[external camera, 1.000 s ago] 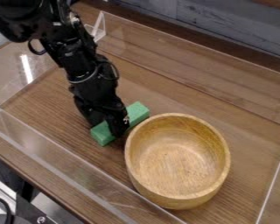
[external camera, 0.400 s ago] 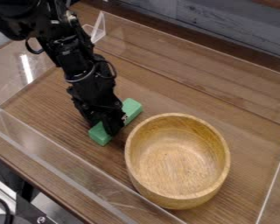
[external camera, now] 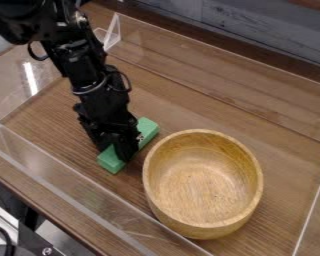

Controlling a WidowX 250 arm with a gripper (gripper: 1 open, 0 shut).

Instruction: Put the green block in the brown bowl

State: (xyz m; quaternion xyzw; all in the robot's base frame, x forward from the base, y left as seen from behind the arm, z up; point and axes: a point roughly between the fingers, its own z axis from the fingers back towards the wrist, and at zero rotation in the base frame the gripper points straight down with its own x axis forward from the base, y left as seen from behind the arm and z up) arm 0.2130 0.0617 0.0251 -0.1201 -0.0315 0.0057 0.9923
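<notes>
While the arm leans down just left of the brown bowl (external camera: 203, 181), its black claw (external camera: 119, 141) is clamped narrowly around the green block (external camera: 127, 146), on the wooden table (external camera: 243, 105).

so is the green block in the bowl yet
Not yet. The green block lies on the table, left of the brown bowl, with the claw down over it.

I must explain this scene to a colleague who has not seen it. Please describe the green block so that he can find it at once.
Start from the brown bowl, the large round wooden bowl on the wood-grain table. Just to the left of its rim, the black gripper points down, its fingers at the sides of the green block. It is a long rectangular bar, the only bright green thing there.
</notes>
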